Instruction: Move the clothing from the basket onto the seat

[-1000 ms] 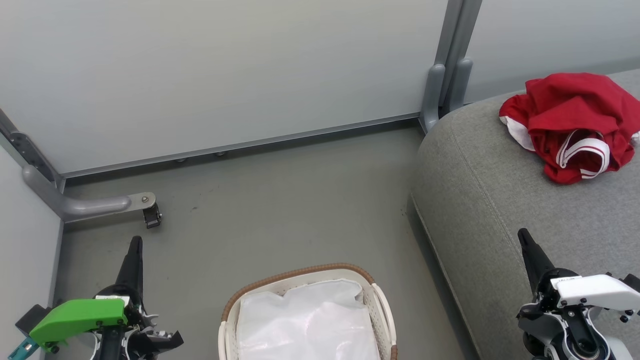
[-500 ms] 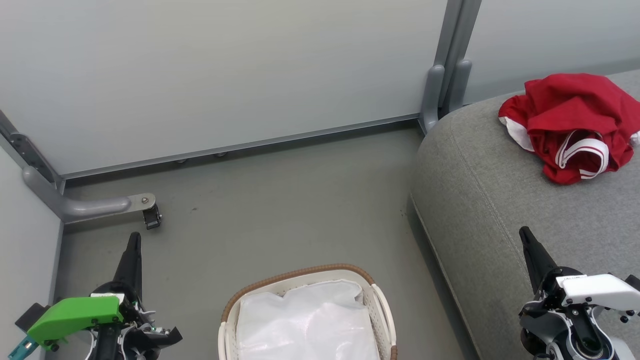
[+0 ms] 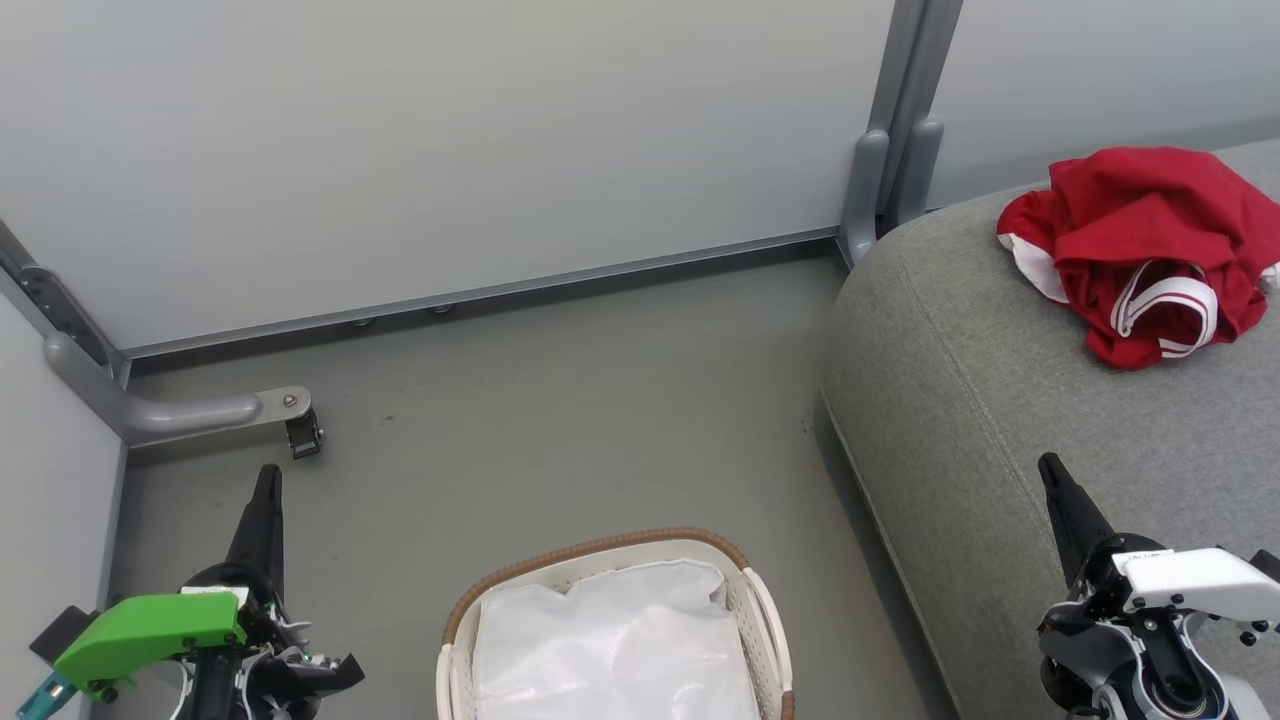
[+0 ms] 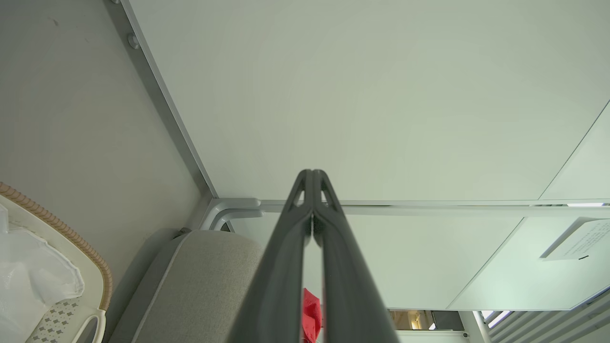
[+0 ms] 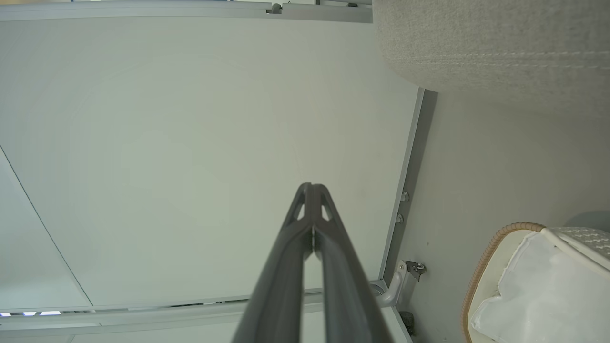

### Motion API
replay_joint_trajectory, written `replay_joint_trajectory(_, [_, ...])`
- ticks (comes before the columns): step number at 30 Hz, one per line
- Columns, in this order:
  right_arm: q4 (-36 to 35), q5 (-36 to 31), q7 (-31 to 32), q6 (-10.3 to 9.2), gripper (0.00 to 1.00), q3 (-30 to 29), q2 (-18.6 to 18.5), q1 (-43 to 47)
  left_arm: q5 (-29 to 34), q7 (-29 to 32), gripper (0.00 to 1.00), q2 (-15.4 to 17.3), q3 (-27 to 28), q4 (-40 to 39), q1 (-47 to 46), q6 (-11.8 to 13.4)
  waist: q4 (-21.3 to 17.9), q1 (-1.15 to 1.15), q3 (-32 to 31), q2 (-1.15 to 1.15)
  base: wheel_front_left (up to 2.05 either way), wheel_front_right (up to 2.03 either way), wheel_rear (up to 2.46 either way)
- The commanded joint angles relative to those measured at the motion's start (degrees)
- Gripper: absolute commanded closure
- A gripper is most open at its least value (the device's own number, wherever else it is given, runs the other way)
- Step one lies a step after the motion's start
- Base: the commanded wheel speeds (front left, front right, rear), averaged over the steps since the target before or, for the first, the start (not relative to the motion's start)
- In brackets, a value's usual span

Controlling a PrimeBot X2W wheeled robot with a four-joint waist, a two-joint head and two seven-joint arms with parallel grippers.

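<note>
So, left gripper (image 3: 268,480): you have it low at the left of the head view, over the floor (image 3: 560,420) and apart from the basket. Its two dark fingers are pressed together with nothing between them, and its own wrist view shows the tips meeting.
Basket (image 3: 590,548): it stands on the floor at the bottom middle, between your two arms. The part you can see holds just the white liner (image 3: 615,640), with no red in it. Its near end runs off the bottom edge, so you cannot check that end.
Seat (image 3: 980,400): the grey cushion rises just right of the basket, with a strip of floor between them.
Right gripper (image 3: 1048,465): it hangs over the near part of the seat, fingers pointing up the view. The claw is pressed together and pinches nothing, and it is well apart from the red pile.
Clothing (image 3: 1140,240): a crumpled red heap with white trim lies on the far part of the seat, at the right edge, touching neither gripper.
Done, as you can judge it: the red garments in view are already on the seat and out of the basket.
Left, as you can judge it: probably nothing, unless a piece sits in the hidden near end of the basket. Look there before you call it finished.
</note>
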Motion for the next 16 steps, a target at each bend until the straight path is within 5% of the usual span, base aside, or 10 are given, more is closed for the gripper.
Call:
replay_joint_trajectory(1, [-0.1, -0.1, 0.3, 0.00, 1.00, -0.2, -0.1, -0.5, 0.0, 0.2, 1.00, 0.3, 0.2, 0.1, -0.6, -0.3, 0.0, 0.00, 0.0, 0.00, 0.00, 0.00, 0.00])
replay_joint_trajectory(16, [-0.1, -0.3, 0.3, 0.00, 1.00, -0.4, 0.0, -0.5, 0.0, 0.3, 1.00, 0.3, 0.2, 0.1, -0.6, -0.3, 0.0, 0.00, 0.0, 0.00, 0.00, 0.00, 0.00])
